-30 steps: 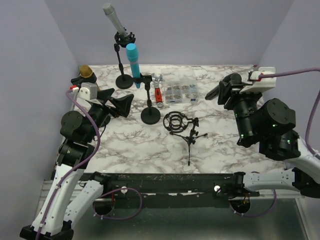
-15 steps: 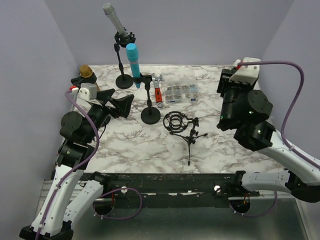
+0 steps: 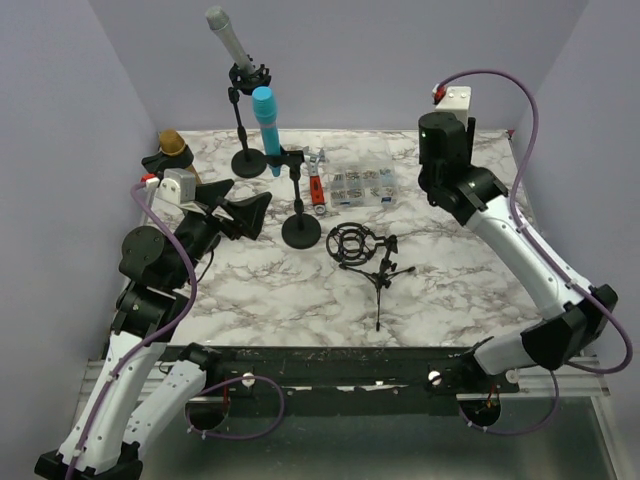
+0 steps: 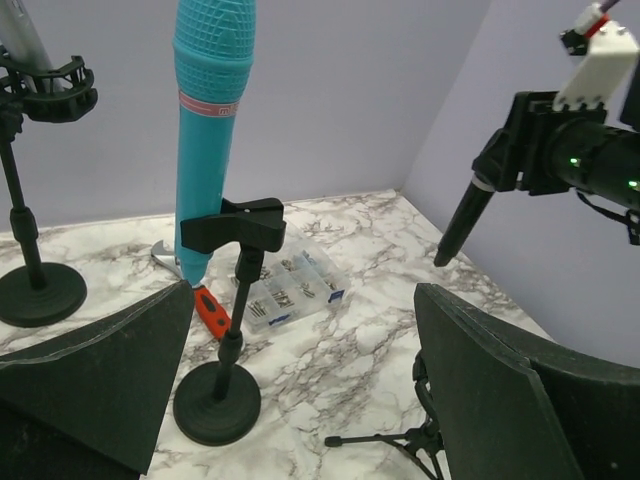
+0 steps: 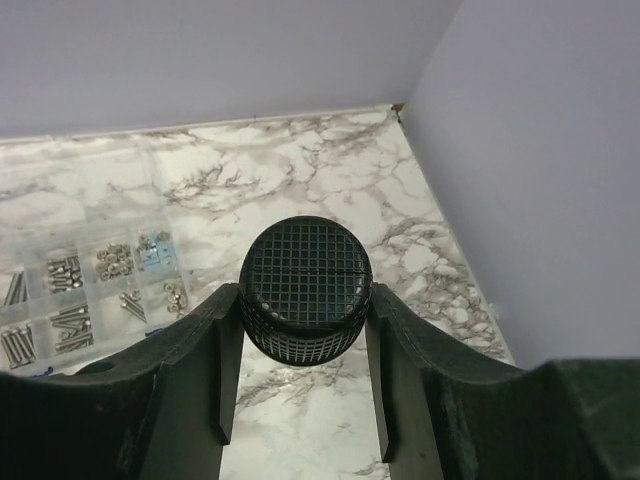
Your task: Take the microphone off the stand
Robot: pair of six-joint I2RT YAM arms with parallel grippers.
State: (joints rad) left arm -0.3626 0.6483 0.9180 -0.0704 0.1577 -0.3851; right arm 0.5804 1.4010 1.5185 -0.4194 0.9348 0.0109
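Observation:
My right gripper [image 5: 305,300] is shut on the mesh head of a black microphone [image 5: 305,265] and holds it in the air over the back right of the table. In the left wrist view the microphone's handle [image 4: 463,215] hangs down from that gripper, clear of every stand. The empty black shock-mount tripod stand [image 3: 355,247] lies mid-table. My left gripper [image 3: 240,212] is open and empty, facing the cyan microphone [image 4: 210,120] clipped upright in its round-base stand [image 4: 216,400].
A grey microphone [image 3: 228,38] sits in a tall stand at the back. A gold-headed microphone [image 3: 172,142] is at the back left. A clear parts box [image 3: 360,185] and a red-handled tool [image 3: 317,188] lie behind the cyan microphone's stand.
My right arm has swung down and back towards the far wall, carrying the black microphone with it. The left arm has barely moved.

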